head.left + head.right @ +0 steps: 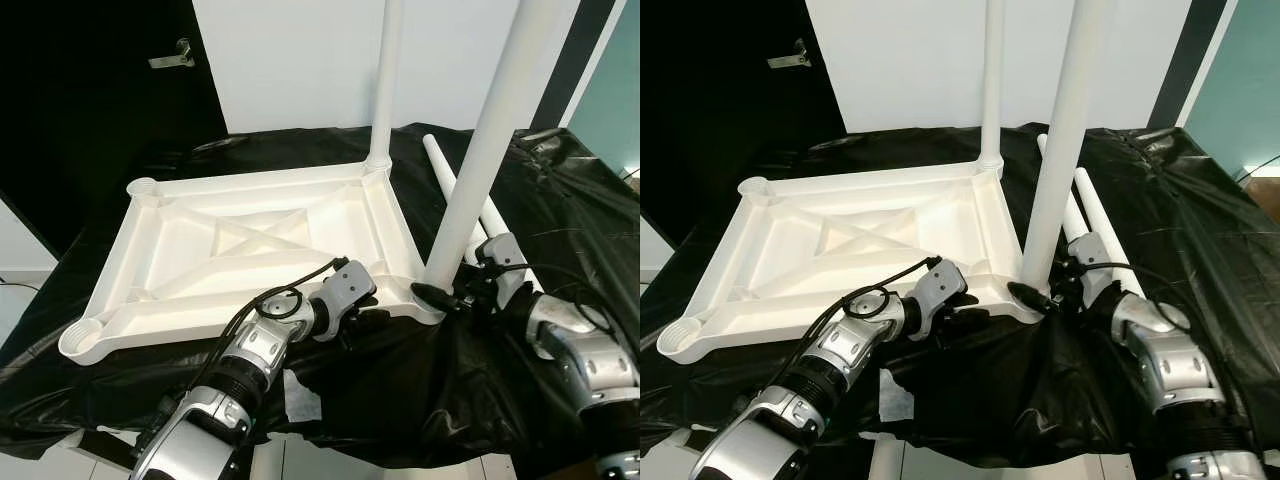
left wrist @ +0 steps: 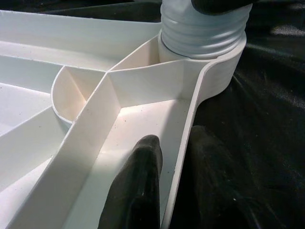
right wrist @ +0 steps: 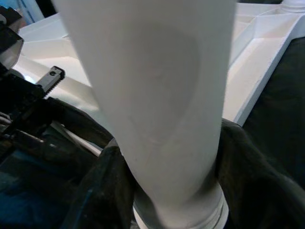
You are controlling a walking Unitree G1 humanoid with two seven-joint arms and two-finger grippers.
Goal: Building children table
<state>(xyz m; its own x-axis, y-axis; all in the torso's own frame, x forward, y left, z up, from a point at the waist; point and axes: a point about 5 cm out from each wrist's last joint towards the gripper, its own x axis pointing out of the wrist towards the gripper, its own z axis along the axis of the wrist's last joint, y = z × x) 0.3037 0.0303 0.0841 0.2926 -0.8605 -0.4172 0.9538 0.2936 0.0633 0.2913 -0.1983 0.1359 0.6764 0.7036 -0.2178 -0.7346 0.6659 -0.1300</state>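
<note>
Black sheet [image 1: 560, 200] covers the work surface, draping over its near edge. On it lies the white tabletop [image 1: 250, 255], upside down, ribs showing, with a socket at each corner.

Far-right corner: one leg [image 1: 385, 90] already upright in its socket. Near-right corner: second leg [image 1: 490, 150] stands in its socket, leaning slightly; in the left wrist view its threaded end [image 2: 202, 28] still shows above the socket rim, so I judge it not fully home. Two spare legs [image 1: 450, 185] lie on the sheet to the right of the tabletop. Both left-hand sockets, far [image 1: 142, 186] and near [image 1: 80, 335], are open.

Right gripper [image 1: 455, 292] is clenched on the base of the second leg, just above the socket. Left gripper [image 1: 355, 310] straddles the tabletop's near rim beside that corner, one finger [image 2: 138, 186] inside the rim and the other outside, clamping it to steady the tabletop.

Step in hand, by my judgement: seating the second leg. The next move calls for turning the leg down while the rim is held firm, keeping it square to the socket.

Clearance: the near rim sits close to the surface's front edge, so little margin there. Open sheet lies to the right and behind, apart from the spare legs
</note>
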